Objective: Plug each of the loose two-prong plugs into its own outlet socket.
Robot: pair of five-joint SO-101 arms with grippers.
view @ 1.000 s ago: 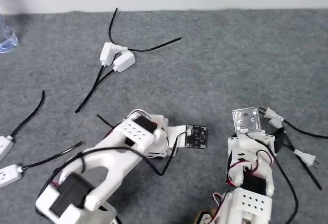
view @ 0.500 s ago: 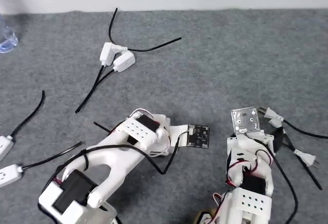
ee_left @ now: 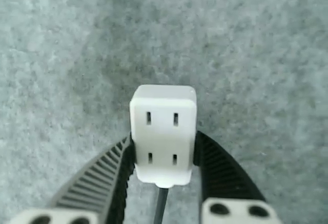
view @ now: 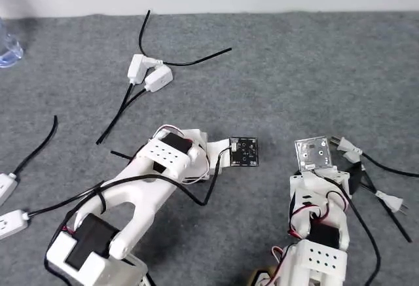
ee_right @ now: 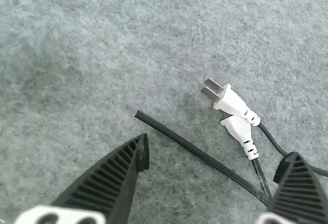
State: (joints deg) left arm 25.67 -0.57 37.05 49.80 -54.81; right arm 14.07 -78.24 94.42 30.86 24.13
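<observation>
"Where's the socket just now?"

"The white two-outlet socket block [ee_left: 163, 116], with its black cord, is pinched by its sides in the left pincer [ee_left: 164, 149]. Its slots face that arm's camera, and it's over the middle of the grey felt worktop [view: 294, 70]. In the last second the arm carried it a little toward the far edge and slightly toward the left edge."

"And the plugs?"

"The three white two-prong plugs [ee_right: 225, 98] lie near the right edge, two of them close together, all unmoved. The right pincer [ee_right: 218, 155] hangs over them, spread wide and holding nothing. It hasn't stirred."

"So nothing's mated yet?"

"No. I'd say the socket is only being positioned, and a plug still needs picking up."
</observation>
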